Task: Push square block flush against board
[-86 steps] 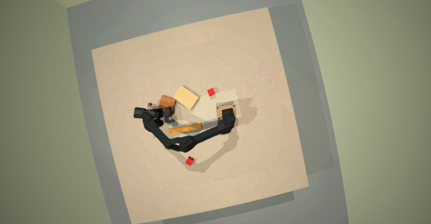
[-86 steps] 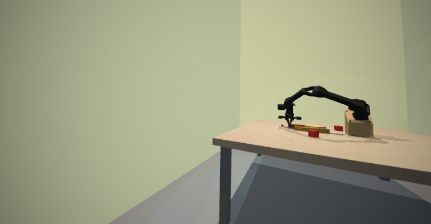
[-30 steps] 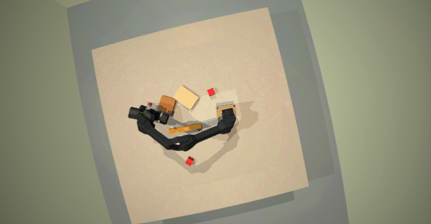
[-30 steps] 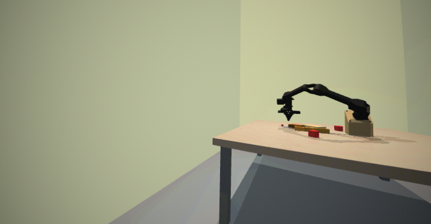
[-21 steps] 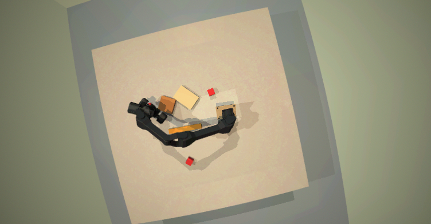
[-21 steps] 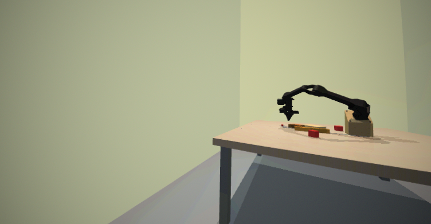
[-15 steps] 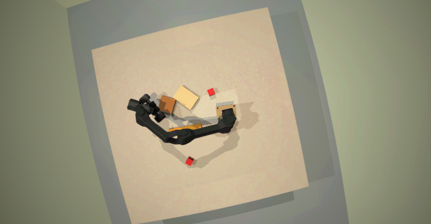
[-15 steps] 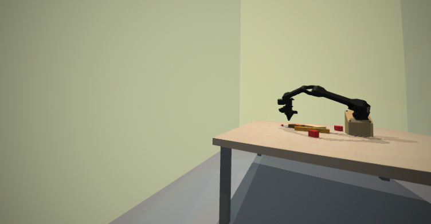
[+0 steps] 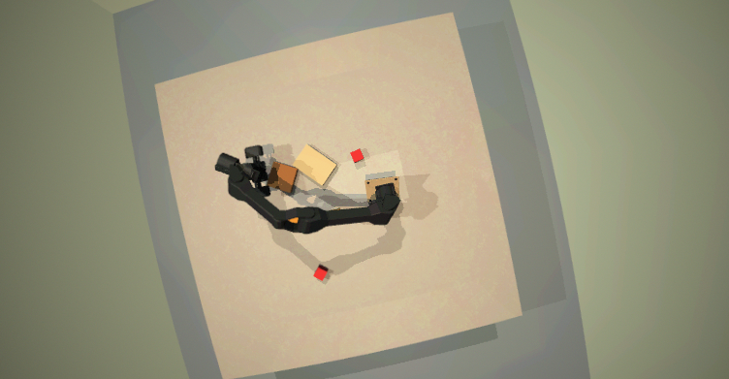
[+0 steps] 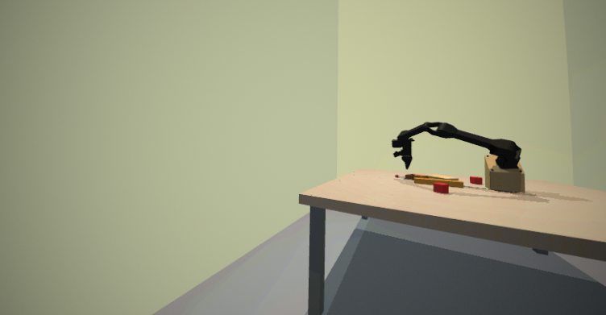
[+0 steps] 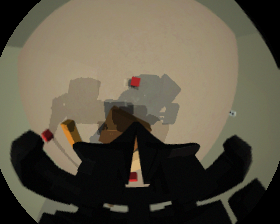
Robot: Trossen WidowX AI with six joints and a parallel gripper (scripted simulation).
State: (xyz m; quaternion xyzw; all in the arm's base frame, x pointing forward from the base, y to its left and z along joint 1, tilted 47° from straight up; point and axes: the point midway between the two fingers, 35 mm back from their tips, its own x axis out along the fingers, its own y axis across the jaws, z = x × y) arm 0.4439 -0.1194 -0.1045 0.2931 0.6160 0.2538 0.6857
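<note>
The block [image 9: 286, 178] [image 10: 409, 176] [image 11: 122, 131] lay on the surface [image 9: 388, 79] [image 10: 360, 193] [image 11: 191, 55] just beside the board [image 9: 314, 165] [image 10: 445, 178] [image 11: 136, 163], off its end farther from the arm's base [image 9: 371, 184] [image 10: 504, 182]. Their nearest corners came close together; whether they touched could not be told. The block sat at an angle to the board, with a wedge-shaped gap between them, so no whole side met it and no edge was even with one of its edges.

The tool [image 9: 264, 171] [image 10: 407, 167] [image 11: 136, 124] was closed, with nothing between its fingers. It hung above the surface, over the side of the block away from the board, probably to get behind the block for a push. The job looked barely begun in its result: turning the block square, closing the gap, evening an edge and moving the tool away were all left. A push off centre might have swung the block instead of squaring it.

There was one block, one board, one bar [image 9: 293, 220] [image 10: 450, 183] [image 11: 71, 133] apart from the board and mostly hidden by the arm in the top view, and three red cubes [image 9: 357, 155] [image 10: 475, 180] [image 11: 133, 177]. One cube was near the board, one well apart from it past the bar, and the smallest beyond the block from the board.
</note>
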